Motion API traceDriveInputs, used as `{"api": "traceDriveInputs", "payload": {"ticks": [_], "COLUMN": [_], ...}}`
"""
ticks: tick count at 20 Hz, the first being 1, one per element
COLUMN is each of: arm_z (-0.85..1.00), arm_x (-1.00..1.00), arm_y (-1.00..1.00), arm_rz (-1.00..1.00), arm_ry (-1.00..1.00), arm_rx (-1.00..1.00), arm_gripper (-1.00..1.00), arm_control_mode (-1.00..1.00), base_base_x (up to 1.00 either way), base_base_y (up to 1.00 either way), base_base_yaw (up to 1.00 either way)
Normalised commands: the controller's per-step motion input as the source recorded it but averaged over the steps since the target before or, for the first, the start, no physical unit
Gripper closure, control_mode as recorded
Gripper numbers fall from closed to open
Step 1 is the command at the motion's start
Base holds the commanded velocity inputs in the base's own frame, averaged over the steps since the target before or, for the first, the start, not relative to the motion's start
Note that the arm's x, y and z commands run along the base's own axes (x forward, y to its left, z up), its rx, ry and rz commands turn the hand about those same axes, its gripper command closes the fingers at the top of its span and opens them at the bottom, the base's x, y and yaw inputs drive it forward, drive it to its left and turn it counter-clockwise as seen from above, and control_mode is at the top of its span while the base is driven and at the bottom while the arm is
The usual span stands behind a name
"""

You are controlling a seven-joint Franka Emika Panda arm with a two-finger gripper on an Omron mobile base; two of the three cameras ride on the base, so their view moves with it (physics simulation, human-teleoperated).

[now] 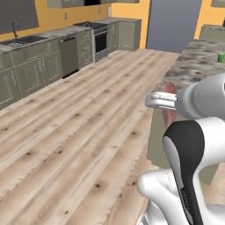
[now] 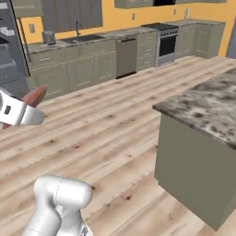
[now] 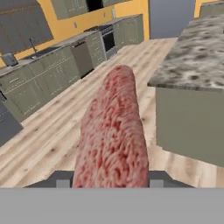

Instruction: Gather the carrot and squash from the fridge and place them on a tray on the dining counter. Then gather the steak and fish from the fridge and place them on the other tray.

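Observation:
A red, marbled steak (image 3: 111, 131) sticks out long and flat from between the fingers of my gripper (image 3: 109, 181), which is shut on it. From the left base view the gripper (image 1: 159, 101) hangs over the wooden floor beside the dining counter (image 1: 197, 66), with the steak (image 1: 169, 116) showing behind it. In the right base view the gripper (image 2: 28, 115) is at the left edge, and the steak's tip (image 2: 35, 97) points up and to the right. The granite-topped dining counter (image 3: 197, 48) lies ahead on the right. The trays, carrot, squash and fish are out of view.
The grey fridge (image 2: 9, 50) stands at the left. Green cabinets with a sink (image 2: 85, 39), a dishwasher (image 2: 126, 55) and a stove (image 2: 167, 44) line the far wall. A small green object (image 1: 221, 57) sits on the counter. Wide wooden floor (image 1: 79, 132) lies open between them.

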Motion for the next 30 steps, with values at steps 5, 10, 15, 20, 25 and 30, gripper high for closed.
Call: {"api": "traceDriveInputs", "payload": {"ticks": [5, 10, 15, 20, 25, 30], "arm_z": [0.00, 0.00, 0.00, 0.00, 0.00, 0.00], "arm_x": [0.00, 0.00, 0.00, 0.00, 0.00, 0.00], "arm_y": [0.00, 0.00, 0.00, 0.00, 0.00, 0.00], "arm_rz": [0.00, 0.00, 0.00, 0.00, 0.00, 0.00], "arm_ry": [0.00, 0.00, 0.00, 0.00, 0.00, 0.00], "arm_rx": [0.00, 0.00, 0.00, 0.00, 0.00, 0.00], "arm_gripper": [1.00, 1.00, 1.00, 1.00, 1.00, 1.00], "arm_control_mode": [1.00, 1.00, 1.00, 1.00, 1.00, 1.00], "base_base_x": [-0.49, -0.21, 0.00, 0.08, 0.22, 0.36], "base_base_y": [-1.00, -1.00, -1.00, -1.00, -1.00, -1.00], "base_base_yaw": [-0.19, -0.14, -0.09, -0.06, -0.03, 0.00]}}
